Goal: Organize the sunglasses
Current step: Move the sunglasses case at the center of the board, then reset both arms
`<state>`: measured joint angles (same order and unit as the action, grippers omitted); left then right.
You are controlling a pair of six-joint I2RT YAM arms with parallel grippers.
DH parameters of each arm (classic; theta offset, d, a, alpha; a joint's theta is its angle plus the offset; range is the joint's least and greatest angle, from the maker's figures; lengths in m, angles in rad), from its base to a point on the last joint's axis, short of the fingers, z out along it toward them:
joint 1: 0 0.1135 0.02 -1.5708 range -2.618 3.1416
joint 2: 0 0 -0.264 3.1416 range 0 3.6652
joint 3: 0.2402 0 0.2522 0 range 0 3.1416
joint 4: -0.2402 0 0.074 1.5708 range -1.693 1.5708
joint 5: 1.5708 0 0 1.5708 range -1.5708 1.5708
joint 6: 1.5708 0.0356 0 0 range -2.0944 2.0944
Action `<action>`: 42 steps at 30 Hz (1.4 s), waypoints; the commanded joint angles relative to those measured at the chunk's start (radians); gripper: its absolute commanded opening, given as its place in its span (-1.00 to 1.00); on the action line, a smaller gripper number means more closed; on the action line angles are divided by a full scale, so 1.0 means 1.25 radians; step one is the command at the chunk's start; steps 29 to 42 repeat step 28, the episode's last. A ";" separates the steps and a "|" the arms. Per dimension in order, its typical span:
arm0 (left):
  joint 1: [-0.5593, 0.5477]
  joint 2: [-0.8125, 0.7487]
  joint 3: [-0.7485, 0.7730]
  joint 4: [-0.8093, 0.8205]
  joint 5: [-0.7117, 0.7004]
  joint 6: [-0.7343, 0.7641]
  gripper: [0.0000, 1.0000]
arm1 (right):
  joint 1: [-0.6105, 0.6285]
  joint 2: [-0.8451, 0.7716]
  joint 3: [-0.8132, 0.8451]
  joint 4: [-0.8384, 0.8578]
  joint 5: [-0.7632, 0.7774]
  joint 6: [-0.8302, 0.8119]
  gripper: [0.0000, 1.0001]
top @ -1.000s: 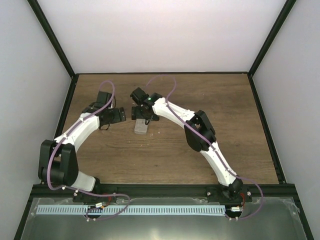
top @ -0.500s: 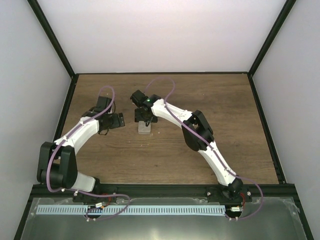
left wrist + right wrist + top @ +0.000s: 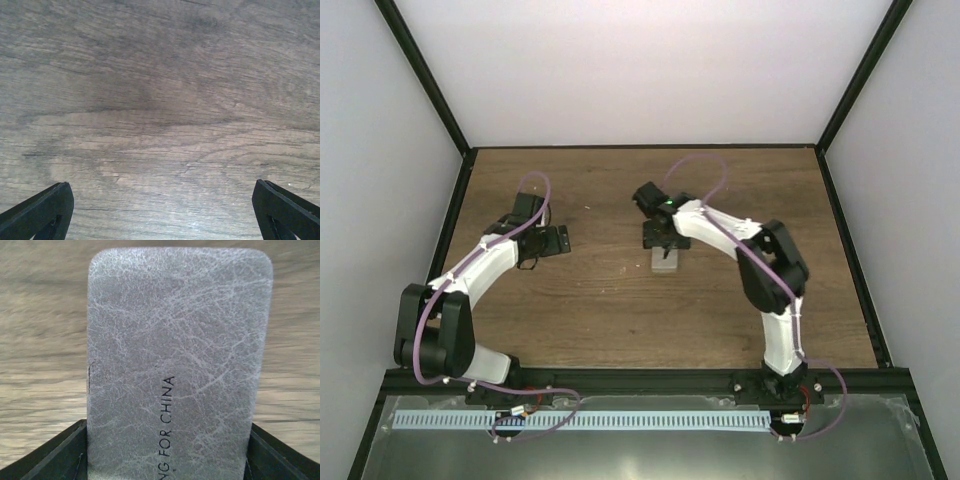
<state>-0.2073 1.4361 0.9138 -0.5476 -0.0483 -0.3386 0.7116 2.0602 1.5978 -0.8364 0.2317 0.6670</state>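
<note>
My right gripper (image 3: 665, 240) is shut on a grey rectangular case (image 3: 665, 261) near the middle of the table. In the right wrist view the case (image 3: 180, 355) fills the frame between my black fingers (image 3: 70, 450); its mottled grey face bears the print "FOR CHINA". It appears closed. The sunglasses show in no view; they are hidden or out of view. My left gripper (image 3: 555, 241) is open and empty at the left of the table. In the left wrist view its fingertips (image 3: 45, 210) stand wide apart over bare wood.
The wooden table (image 3: 570, 310) has a black frame round it, with white walls at the back and sides. The arm bases stand at the near edge. No cloth or other object shows on the wood.
My right arm has swung to the right, carrying the grey case from left of centre to the middle of the table. The left arm has stayed almost still.
</note>
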 commanded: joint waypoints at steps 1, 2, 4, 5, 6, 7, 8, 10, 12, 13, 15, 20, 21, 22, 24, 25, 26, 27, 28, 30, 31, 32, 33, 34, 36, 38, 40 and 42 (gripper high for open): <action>0.004 -0.002 -0.001 0.033 0.018 0.009 1.00 | -0.090 -0.170 -0.136 0.136 -0.016 -0.102 0.32; 0.004 0.002 0.001 0.034 0.018 0.005 1.00 | -0.113 -0.200 -0.176 0.178 -0.052 -0.140 0.34; 0.004 0.011 0.004 0.031 0.004 -0.002 1.00 | -0.148 -0.230 -0.237 0.226 -0.094 -0.197 0.36; 0.004 0.017 0.007 0.025 -0.008 -0.007 1.00 | -0.159 -0.230 -0.248 0.228 -0.098 -0.218 0.38; 0.004 0.024 0.011 0.020 -0.018 -0.010 1.00 | -0.168 -0.225 -0.256 0.233 -0.103 -0.238 0.40; 0.004 0.027 0.014 0.016 -0.023 -0.011 1.00 | -0.174 -0.220 -0.266 0.241 -0.109 -0.258 0.44; 0.004 0.029 0.017 0.015 -0.026 -0.011 1.00 | -0.176 -0.218 -0.277 0.256 -0.117 -0.277 0.48; 0.004 0.025 0.018 0.014 -0.029 -0.020 1.00 | -0.178 -0.213 -0.297 0.283 -0.125 -0.296 0.63; 0.004 0.012 0.019 0.017 -0.028 -0.034 1.00 | -0.178 -0.213 -0.308 0.294 -0.122 -0.293 0.86; 0.004 0.005 0.018 0.020 -0.025 -0.040 1.00 | -0.178 -0.217 -0.311 0.297 -0.117 -0.284 0.96; 0.004 -0.010 0.016 0.026 -0.020 -0.052 1.00 | -0.178 -0.244 -0.329 0.320 -0.147 -0.285 0.99; 0.004 -0.035 0.008 0.023 -0.018 -0.066 1.00 | -0.180 -0.349 -0.375 0.397 -0.195 -0.298 1.00; 0.004 -0.041 0.003 0.022 -0.019 -0.068 1.00 | -0.181 -0.360 -0.367 0.392 -0.201 -0.298 1.00; 0.004 -0.046 -0.003 0.023 -0.020 -0.070 1.00 | -0.181 -0.373 -0.363 0.385 -0.199 -0.298 0.99; 0.004 -0.052 -0.015 0.027 -0.023 -0.070 1.00 | -0.183 -0.406 -0.368 0.389 -0.202 -0.301 0.99; 0.004 -0.051 -0.017 0.026 -0.030 -0.070 1.00 | -0.183 -0.420 -0.378 0.396 -0.203 -0.300 1.00; 0.004 -0.047 -0.018 0.024 -0.037 -0.071 1.00 | -0.183 -0.427 -0.379 0.397 -0.206 -0.299 0.99; 0.004 -0.045 -0.019 0.023 -0.045 -0.072 1.00 | -0.185 -0.424 -0.368 0.380 -0.207 -0.296 1.00; 0.004 -0.041 -0.022 0.025 -0.053 -0.073 1.00 | -0.186 -0.417 -0.356 0.363 -0.202 -0.294 0.99; 0.004 -0.041 -0.022 0.025 -0.053 -0.073 1.00 | -0.186 -0.417 -0.356 0.363 -0.202 -0.294 0.99; 0.004 -0.041 -0.022 0.025 -0.053 -0.073 1.00 | -0.186 -0.417 -0.356 0.363 -0.202 -0.294 0.99; 0.004 -0.041 -0.022 0.025 -0.053 -0.073 1.00 | -0.186 -0.417 -0.356 0.363 -0.202 -0.294 0.99; 0.004 -0.041 -0.022 0.025 -0.053 -0.073 1.00 | -0.186 -0.417 -0.356 0.363 -0.202 -0.294 0.99; 0.004 -0.041 -0.022 0.025 -0.053 -0.073 1.00 | -0.186 -0.417 -0.356 0.363 -0.202 -0.294 0.99; 0.004 -0.041 -0.022 0.025 -0.053 -0.073 1.00 | -0.186 -0.417 -0.356 0.363 -0.202 -0.294 0.99; 0.004 -0.041 -0.022 0.025 -0.053 -0.073 1.00 | -0.186 -0.417 -0.356 0.363 -0.202 -0.294 0.99; 0.004 -0.041 -0.022 0.025 -0.053 -0.073 1.00 | -0.186 -0.417 -0.356 0.363 -0.202 -0.294 0.99; 0.004 -0.041 -0.022 0.025 -0.053 -0.073 1.00 | -0.186 -0.417 -0.356 0.363 -0.202 -0.294 0.99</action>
